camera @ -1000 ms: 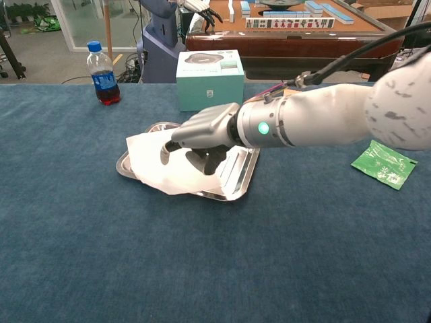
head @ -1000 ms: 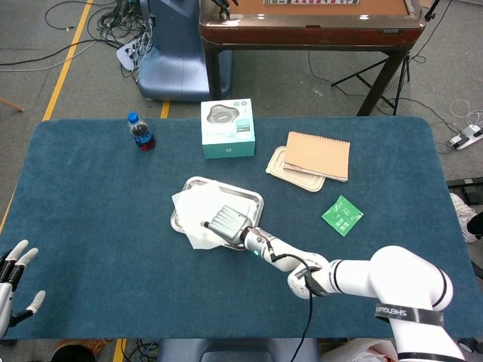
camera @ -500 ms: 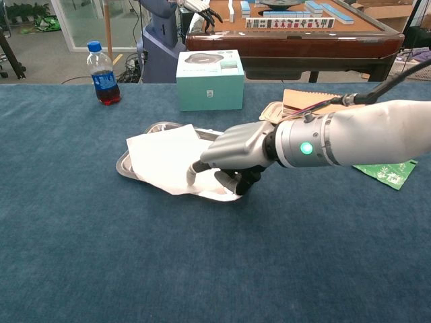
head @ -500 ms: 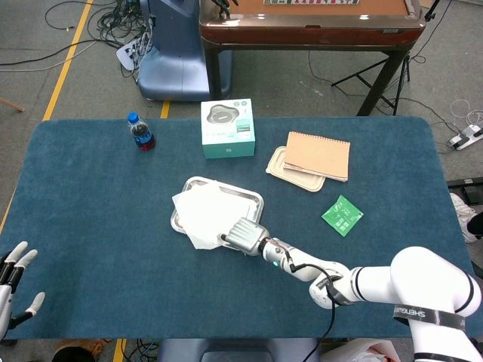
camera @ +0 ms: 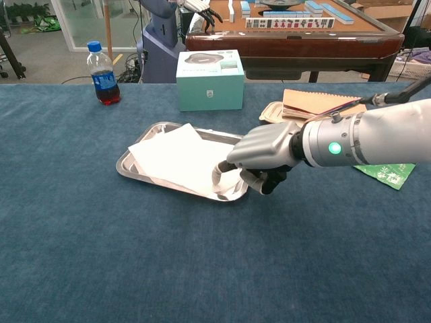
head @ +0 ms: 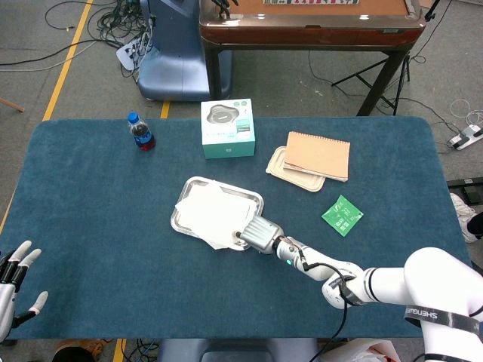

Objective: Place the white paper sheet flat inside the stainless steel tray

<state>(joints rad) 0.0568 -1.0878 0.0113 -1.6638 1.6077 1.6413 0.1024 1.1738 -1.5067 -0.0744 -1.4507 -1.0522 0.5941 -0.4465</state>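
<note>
Centrally on the blue table (head: 98, 204), the white paper sheet (head: 208, 213) lies in the stainless steel tray (head: 183, 188), most of it flat on the tray floor. Its near corner laps over the front rim, and the chest view shows that edge slightly lifted beside the right hand (camera: 259, 156). The right hand sits at the tray's near right corner, fingers curled down onto the paper; whether they pinch the sheet or merely press on it cannot be told, because the back of the hand hides the fingertips in the head view and the chest view shows only two pale fingertips at the paper's edge. The tray's right end is partly covered by the hand in both views.

Only part of the left hand (head: 13, 280) shows, at the lower left corner of the head view over the table's left part, its fingers spread and holding nothing; the frame cuts off its wrist and arm. It does not appear in the chest view.

Behind the tray stand a teal box (head: 227, 128) and, well to the left, a small bottle (head: 140, 132) of dark drink with a blue cap. To the right, a brown notebook (head: 318, 155) rests on a beige tray (head: 280, 166), hiding most of it. A green packet (head: 342, 215) lies nearer the front edge; its printing is too small to read.
</note>
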